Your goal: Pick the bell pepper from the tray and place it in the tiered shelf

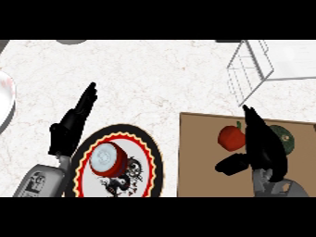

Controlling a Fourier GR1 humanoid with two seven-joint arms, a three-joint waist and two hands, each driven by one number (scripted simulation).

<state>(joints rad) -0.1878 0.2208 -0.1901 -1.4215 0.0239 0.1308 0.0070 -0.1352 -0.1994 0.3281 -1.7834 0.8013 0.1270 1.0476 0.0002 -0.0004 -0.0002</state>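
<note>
Hovering over the tray [194, 180], right hand [264, 143] beside bell pepper [230, 137].

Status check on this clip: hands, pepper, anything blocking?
Right robot hand open over the tray, beside the red bell pepper, not gripping. Left robot hand open, idle by the plate. Tiered shelf path unobstructed.

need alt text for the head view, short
The right robot hand, fingers open, reaches over a brown wooden tray beside a red bell pepper, not yet gripping it; a dark green round vegetable lies behind the hand. A white wire tiered shelf stands beyond the tray, and the left robot hand rests open beside a round patterned plate.
</note>
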